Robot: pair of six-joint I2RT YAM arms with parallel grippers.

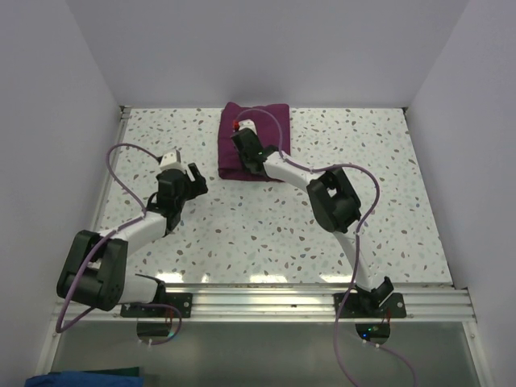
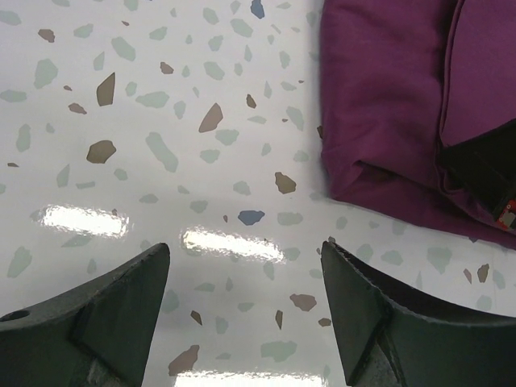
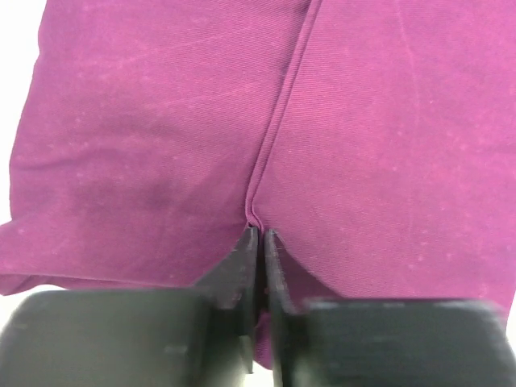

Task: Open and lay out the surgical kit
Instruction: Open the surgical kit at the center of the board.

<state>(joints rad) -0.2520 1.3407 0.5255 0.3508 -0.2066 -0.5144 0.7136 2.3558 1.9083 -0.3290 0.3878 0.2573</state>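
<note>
Top view: a dark purple wrap (image 1: 270,121) lies folded and closed on the speckled counter (image 1: 403,201), at 12 o'clock near the far wall. It is close to square, a little longer from 12 to 6 than across, with its edges roughly square to the counter. The right arm (image 1: 334,201) rises from its base at 5 o'clock, bends at a raised elbow and reaches toward 11 o'clock. The right tool (image 1: 242,139) sits down on the left half of the wrap. The left arm (image 1: 129,234) starts at 7 o'clock, folds back at a low elbow and stretches toward 1 o'clock. The left tool (image 1: 197,179) is near the wrap's left side, apart from it, and points toward it.

Left wrist view: the left tool (image 2: 246,248) has its two dark fingers (image 2: 105,322) spread apart, with bare counter (image 2: 121,121) between them. The wrap (image 2: 379,105) fills the 1 to 3 o'clock corner, its folded corner nearest the lens. A black part of the right tool (image 2: 484,165) rests on it at 3 o'clock.

Right wrist view: purple wrap (image 3: 145,121) fills almost the whole frame. A fold (image 3: 278,113) runs from 12 o'clock down to the centre. The right tool (image 3: 260,240) is pressed together there, clamped on the cloth where the fold ends and puckers.
</note>
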